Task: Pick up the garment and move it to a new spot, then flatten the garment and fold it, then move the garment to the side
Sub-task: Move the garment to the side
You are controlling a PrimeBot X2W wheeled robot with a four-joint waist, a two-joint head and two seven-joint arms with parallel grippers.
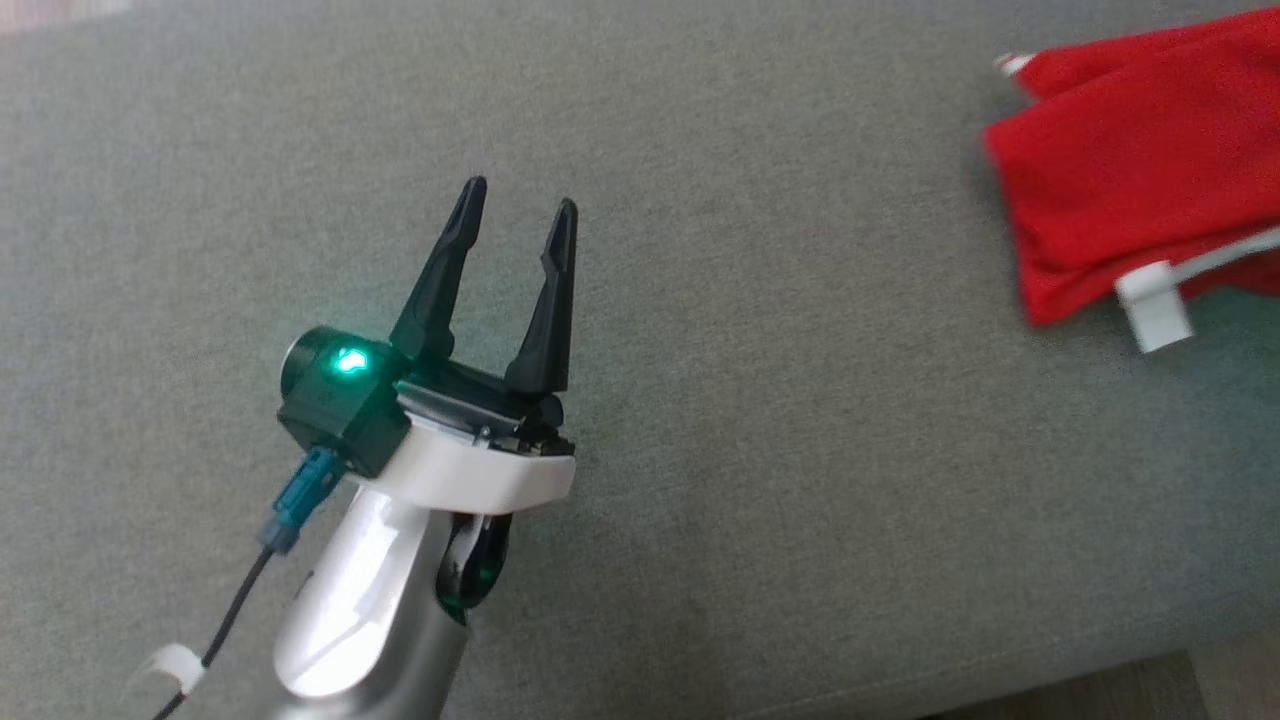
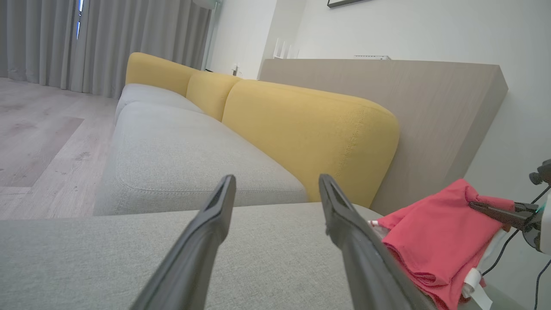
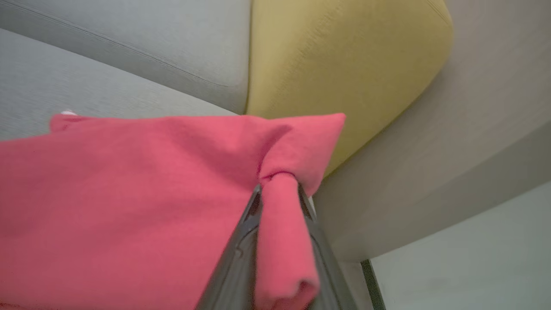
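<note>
Where the right hand (image 3: pixel 279 191) is clamped on a bunched fold of the red garment (image 3: pixel 129 193), the cloth is pinched between its two dark fingers. The folded garment is seen at the right end of the grey sofa seat (image 1: pixel 700 450), near the yellow backrest (image 2: pixel 310 129). The left hand (image 1: pixel 521 195) is held empty with fingers wide apart, above bare seat, well apart from the garment. The seat's front edge is seen at the head view's lower right, with wood floor (image 1: pixel 1100 695) beyond. A white label (image 1: pixel 1155 305) is attached to the garment; any writing on it cannot be made out.
</note>
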